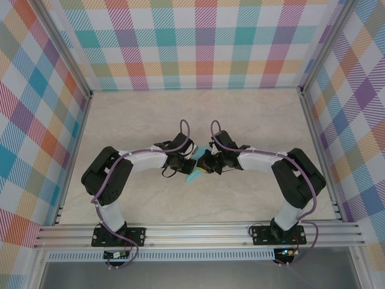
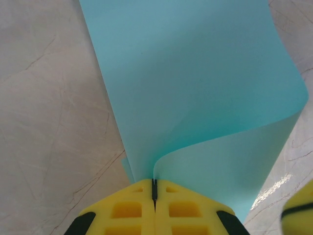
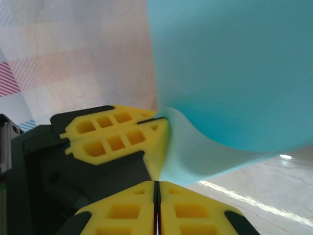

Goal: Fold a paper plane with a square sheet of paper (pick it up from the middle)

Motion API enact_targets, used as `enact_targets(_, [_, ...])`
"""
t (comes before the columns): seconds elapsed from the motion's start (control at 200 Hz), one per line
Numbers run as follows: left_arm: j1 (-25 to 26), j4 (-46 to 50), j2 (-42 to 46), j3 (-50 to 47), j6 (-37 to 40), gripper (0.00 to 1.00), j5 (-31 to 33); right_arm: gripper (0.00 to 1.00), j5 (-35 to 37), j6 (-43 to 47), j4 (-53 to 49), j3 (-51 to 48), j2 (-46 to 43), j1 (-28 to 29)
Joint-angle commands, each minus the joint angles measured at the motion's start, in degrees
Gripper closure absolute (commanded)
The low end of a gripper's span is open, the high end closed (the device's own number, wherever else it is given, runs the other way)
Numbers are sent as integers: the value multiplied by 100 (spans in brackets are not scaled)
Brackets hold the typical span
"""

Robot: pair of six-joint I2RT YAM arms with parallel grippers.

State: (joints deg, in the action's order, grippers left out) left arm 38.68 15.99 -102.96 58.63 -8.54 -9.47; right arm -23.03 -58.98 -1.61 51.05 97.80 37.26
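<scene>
The square sheet of paper (image 1: 194, 175) was held off the table (image 1: 150, 114) at its middle, between the two wrists. From above, its long axis was seen running from far to near, with the near tip slanted a little toward the left arm. In the left wrist view the sheet (image 2: 195, 88) was stretched away from the fingers, and its right side was curled over into a soft fold.

The left gripper (image 1: 183, 165) (image 2: 154, 188) was clenched on the sheet's narrow end. The right gripper (image 1: 207, 165) (image 3: 156, 188) was closed too, and the curled paper (image 3: 230, 73) was drawn down into the left gripper's fingertip seam, while the right gripper appeared to be empty. The left gripper (image 3: 155, 133) was seen just beside it, nearly tip to tip.

Purple cables (image 1: 183, 129) were looped above both wrists. The table was a pale, marble-veined surface, enclosed by pastel checked walls (image 1: 204, 42), with an aluminium rail (image 1: 198, 232) along the near edge.
</scene>
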Motion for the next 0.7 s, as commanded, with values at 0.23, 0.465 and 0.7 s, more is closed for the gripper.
enact_targets(0.23, [-88, 53, -106, -75, 21, 98, -191, 90, 51, -523, 441, 40, 499, 27])
enact_targets(0.465, [-90, 62, -93, -112, 54, 98, -184, 89, 281, -433, 194, -159, 368, 46])
enact_targets(0.7, [-88, 132, -159, -80, 77, 98, -92, 88, 428, -299, 28, -160, 450, 45])
